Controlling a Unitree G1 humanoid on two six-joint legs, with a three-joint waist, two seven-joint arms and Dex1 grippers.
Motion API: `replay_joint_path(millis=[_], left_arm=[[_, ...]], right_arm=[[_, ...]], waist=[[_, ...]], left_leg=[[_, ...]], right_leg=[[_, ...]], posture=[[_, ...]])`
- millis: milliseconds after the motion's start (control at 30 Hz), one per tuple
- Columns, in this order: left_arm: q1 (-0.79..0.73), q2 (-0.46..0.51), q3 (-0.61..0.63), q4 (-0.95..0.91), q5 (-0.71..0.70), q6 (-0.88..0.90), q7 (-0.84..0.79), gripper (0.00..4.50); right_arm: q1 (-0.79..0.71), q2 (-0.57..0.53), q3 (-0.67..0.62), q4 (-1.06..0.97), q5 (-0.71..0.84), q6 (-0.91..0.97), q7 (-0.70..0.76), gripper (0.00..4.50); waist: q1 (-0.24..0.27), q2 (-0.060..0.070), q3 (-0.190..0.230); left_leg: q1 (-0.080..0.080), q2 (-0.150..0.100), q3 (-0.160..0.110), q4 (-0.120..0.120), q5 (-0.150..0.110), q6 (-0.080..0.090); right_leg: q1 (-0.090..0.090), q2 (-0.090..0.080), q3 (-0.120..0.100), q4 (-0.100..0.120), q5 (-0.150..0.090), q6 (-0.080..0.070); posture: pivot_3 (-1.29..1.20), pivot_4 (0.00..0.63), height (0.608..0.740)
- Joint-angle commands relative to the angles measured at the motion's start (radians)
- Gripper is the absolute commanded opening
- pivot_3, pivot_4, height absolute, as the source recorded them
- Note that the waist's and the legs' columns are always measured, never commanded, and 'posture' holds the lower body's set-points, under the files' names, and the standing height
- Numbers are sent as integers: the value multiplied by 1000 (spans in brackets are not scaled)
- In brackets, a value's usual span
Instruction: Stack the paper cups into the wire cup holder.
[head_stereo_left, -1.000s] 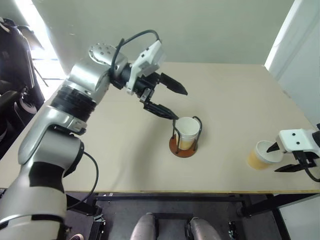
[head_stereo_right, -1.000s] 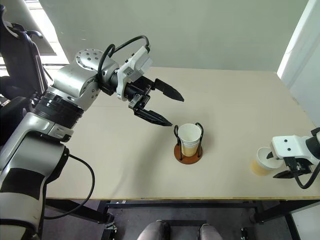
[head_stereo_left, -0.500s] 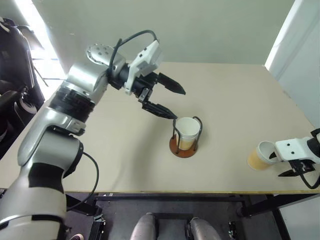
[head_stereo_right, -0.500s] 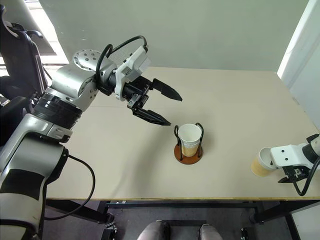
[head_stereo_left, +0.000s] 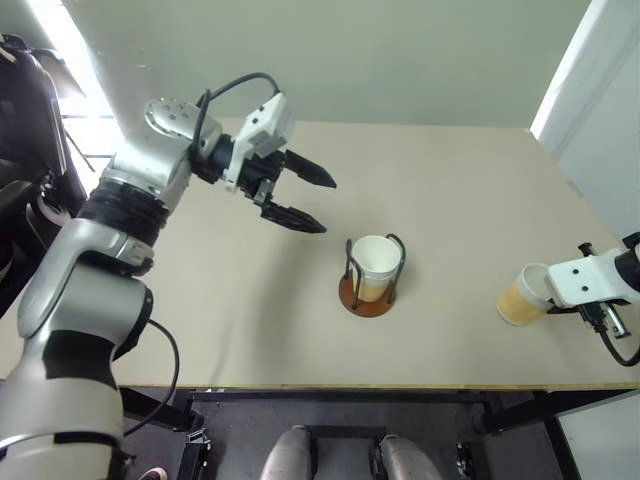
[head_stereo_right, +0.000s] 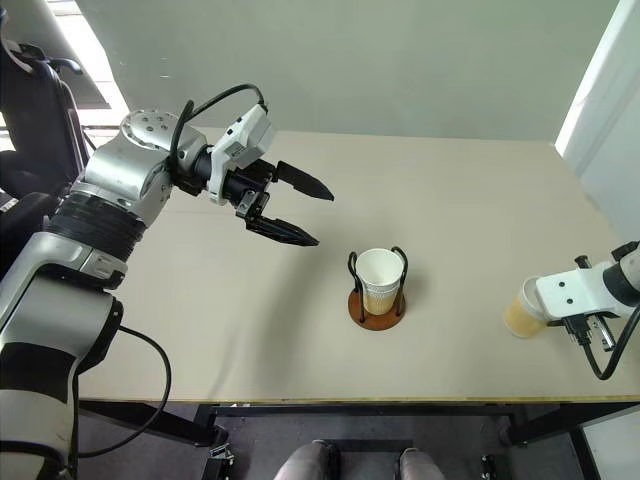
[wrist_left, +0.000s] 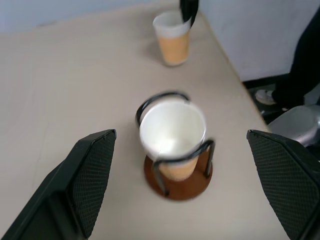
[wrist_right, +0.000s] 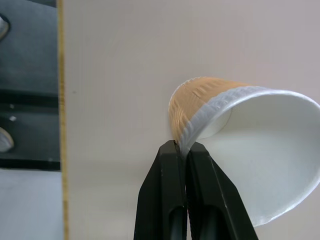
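The left end effector (head_stereo_left: 300, 200) hangs wide open on an arm stretched over the tabletop, while the right end effector (wrist_right: 182, 152) is pinched tight, pointing steeply down.

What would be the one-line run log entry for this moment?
right gripper: shut on paper cup rim | left gripper: open, empty, above table | wire cup holder: one cup inside

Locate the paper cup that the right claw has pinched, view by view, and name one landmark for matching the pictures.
Left eye view: pinched cup near the table's right front edge.
Right eye view: same cup, same spot, beside the right claw's white housing.
Left wrist view: it stands beyond the wire cup holder.
Right wrist view: close up, its rim between the shut fingers.
Shared landmark: the wire cup holder with a cup inside, in both eye views and the left wrist view.
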Motion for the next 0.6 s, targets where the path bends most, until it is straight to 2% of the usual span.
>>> replay_joint_path(millis=[33, 233, 433, 600], left_arm=[[-4, 28, -7, 36, 13, -59, -29, 4500], [17, 48, -11, 83, 4, -60, -29, 4500], [67, 37, 4, 39, -62, -31, -29, 4500], [102, 30, -17, 39, -55, -73, -29, 4500]], right_arm=[[-83, -10, 2, -51, -14, 14, 27, 52], [-311, 44, 92, -71, -37, 44, 42, 52], [-511, 84, 216, -63, -33, 45, 42, 52], [-675, 134, 298, -35, -40, 55, 42, 52]], waist=[[-1, 0, 0], [-7, 0, 0], [-7, 0, 0], [-9, 0, 0]], left_leg=[[0, 0, 0, 0, 0, 0], [-1, 0, 0, -1, -2, 1], [-2, 0, 0, 0, -2, 1], [-3, 0, 0, -1, -2, 1]], right_leg=[[0, 0, 0, -1, 0, 0], [-1, 0, 0, -1, 0, 0], [-3, 0, -1, -1, -1, -1], [-6, 0, -1, 2, -1, -3]], posture=[[0, 150, 740], [0, 150, 740], [0, 150, 740], [0, 150, 740]])
